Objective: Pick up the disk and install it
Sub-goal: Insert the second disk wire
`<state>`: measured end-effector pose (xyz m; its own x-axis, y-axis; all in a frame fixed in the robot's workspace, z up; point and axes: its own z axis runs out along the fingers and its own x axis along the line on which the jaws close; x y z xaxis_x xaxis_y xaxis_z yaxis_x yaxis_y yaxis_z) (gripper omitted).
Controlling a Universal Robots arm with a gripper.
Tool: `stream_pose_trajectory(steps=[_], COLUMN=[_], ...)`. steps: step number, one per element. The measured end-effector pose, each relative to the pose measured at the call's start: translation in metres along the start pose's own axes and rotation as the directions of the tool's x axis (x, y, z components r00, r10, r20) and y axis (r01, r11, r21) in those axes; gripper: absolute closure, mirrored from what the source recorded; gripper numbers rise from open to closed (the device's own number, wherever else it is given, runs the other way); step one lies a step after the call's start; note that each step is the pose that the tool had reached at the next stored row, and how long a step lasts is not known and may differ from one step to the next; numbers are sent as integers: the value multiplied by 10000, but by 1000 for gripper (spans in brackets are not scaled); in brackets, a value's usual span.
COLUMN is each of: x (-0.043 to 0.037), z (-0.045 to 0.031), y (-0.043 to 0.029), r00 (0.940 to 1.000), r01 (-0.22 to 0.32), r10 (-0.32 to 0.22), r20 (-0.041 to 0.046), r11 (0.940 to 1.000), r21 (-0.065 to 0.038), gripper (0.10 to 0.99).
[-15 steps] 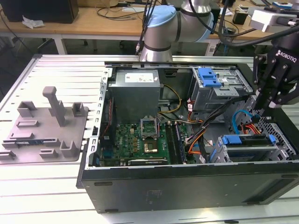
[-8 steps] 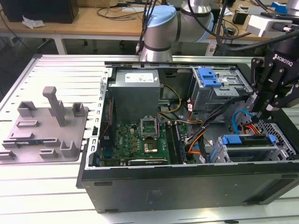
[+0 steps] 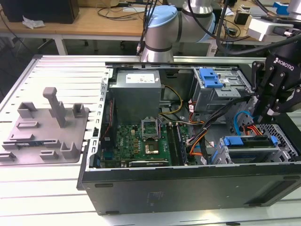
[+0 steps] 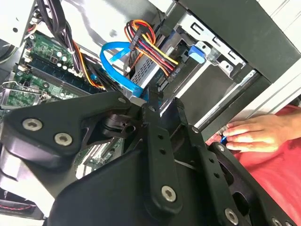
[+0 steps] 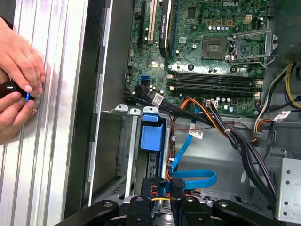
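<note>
hand [image 3: 272,112]: fingers partly open, holding nothing, above the open computer case [image 3: 188,183] | disk [image 3: 248,142]: just below the hand, seated in the drive cage; silver body framed by a blue bracket, power and blue data cables plugged in | farther out: person's hand [image 4: 256,134] on the desk outside the case

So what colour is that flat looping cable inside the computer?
Bright blue. The flat cable shows best in the second wrist view, curving beside the red, yellow and black wires.

Silver arm [image 3: 197,12], pale-blue joint caps; matte black gripper [image 3: 273,110], silver screws, white lettering.
</note>
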<state>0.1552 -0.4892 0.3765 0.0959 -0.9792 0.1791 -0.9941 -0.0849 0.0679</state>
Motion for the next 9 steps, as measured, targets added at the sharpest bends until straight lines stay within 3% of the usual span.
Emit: stream_pose_trajectory(steps=[5,6,9], x=[-14,-14,-15], z=[63,64,67], y=[32,32,31], r00=[10000,10000,10000], r01=[-12,-12,-12], r10=[12,12,12], r20=[-13,-13,-13], r11=[10000,10000,10000], r21=[55,55,55], gripper=[796,863,925])
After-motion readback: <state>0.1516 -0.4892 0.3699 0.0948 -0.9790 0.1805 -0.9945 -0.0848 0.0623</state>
